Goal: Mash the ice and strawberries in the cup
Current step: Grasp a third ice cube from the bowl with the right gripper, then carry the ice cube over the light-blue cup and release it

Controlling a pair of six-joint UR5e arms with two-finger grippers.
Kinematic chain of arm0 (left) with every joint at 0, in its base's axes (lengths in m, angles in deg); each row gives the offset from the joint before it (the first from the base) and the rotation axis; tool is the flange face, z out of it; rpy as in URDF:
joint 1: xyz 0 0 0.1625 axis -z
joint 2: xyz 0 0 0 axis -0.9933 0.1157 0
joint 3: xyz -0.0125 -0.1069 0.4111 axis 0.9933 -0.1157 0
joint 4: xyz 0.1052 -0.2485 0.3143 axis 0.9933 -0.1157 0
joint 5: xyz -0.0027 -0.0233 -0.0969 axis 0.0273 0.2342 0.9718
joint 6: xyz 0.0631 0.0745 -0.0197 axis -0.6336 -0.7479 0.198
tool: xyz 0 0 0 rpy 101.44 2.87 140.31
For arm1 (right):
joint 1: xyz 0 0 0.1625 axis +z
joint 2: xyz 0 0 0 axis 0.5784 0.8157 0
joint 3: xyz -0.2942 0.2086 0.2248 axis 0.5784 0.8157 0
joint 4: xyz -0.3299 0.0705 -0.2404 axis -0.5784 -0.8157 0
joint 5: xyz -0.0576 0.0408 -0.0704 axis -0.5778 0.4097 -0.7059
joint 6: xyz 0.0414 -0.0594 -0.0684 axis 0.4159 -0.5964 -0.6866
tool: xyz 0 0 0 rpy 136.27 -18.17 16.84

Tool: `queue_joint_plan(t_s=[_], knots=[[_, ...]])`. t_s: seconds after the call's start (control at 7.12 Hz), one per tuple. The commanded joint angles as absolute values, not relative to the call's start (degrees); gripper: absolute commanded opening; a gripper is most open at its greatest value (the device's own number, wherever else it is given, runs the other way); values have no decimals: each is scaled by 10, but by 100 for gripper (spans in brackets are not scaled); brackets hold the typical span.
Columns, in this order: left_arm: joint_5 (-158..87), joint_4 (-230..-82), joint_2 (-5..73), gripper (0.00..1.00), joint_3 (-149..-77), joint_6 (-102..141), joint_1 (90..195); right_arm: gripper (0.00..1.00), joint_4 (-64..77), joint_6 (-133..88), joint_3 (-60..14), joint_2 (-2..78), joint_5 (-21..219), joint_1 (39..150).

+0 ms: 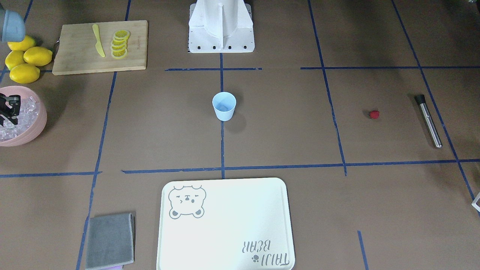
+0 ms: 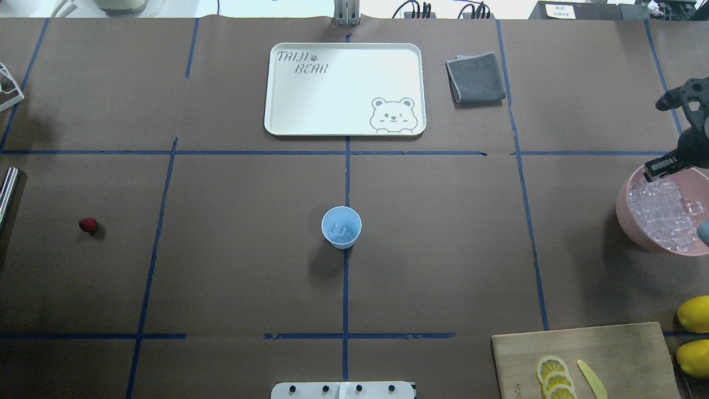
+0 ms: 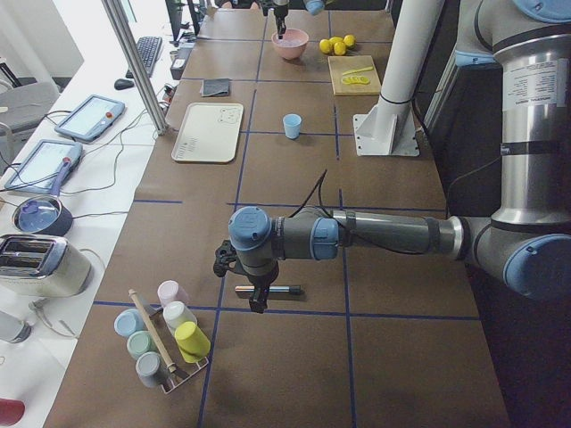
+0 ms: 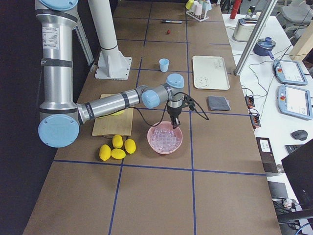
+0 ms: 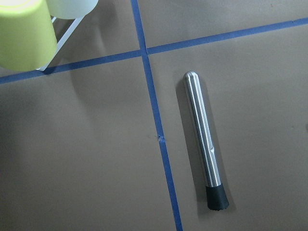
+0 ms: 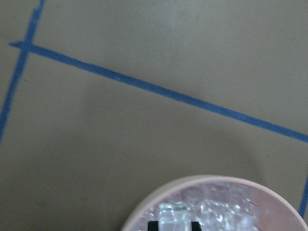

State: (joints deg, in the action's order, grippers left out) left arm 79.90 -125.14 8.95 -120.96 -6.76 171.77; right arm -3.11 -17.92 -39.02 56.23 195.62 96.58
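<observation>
The pale blue cup (image 2: 341, 226) stands upright at the table's middle with a clear ice cube (image 2: 339, 229) inside. A pink bowl (image 2: 626, 216) at the right edge holds several ice cubes (image 2: 664, 213). My right gripper (image 2: 656, 169) hangs over the bowl's far rim. In the right wrist view its fingertips (image 6: 153, 225) stand close together with one ice cube (image 6: 175, 214) between them. A small red strawberry (image 2: 87, 224) lies alone far to the left. My left gripper (image 3: 254, 299) hovers over a steel muddler (image 5: 202, 139); it is open.
A wooden board (image 1: 75, 56) carries lemon slices (image 1: 120, 44) and a yellow knife (image 1: 98, 45), with whole lemons (image 1: 26, 62) beside it. A cream tray (image 2: 288, 105) and a grey cloth (image 2: 475, 77) lie at the far side. A rack of cups (image 3: 165, 343) stands near the muddler.
</observation>
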Motion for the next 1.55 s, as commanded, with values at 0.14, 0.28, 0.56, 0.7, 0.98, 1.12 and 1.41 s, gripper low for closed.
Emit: queue_joint_plan(t_s=[0.14,0.28,0.56,0.7,0.98,1.12,1.41], knots=[[798,-1251,91,100,-1211,-68,1718,3,-72,51,-389,381,1942,836],[798,-1250,91,100,-1218,-67,1718,3,-72,137,-379,336,1912,791],[798,-1250,90,100,-1218,-67,1718,3,-72,242,-336,237,1875,727],[798,-1250,90,100,-1217,-67,1718,3,-73,286,-316,195,1863,701],[798,-1250,90,100,-1217,-67,1718,3,-110,341,-265,114,1807,646],[798,-1250,90,100,-1217,-68,1718,3,-138,354,-247,84,1791,623],[798,-1250,90,100,-1217,-67,1718,4,-140,365,-240,81,1785,611]])
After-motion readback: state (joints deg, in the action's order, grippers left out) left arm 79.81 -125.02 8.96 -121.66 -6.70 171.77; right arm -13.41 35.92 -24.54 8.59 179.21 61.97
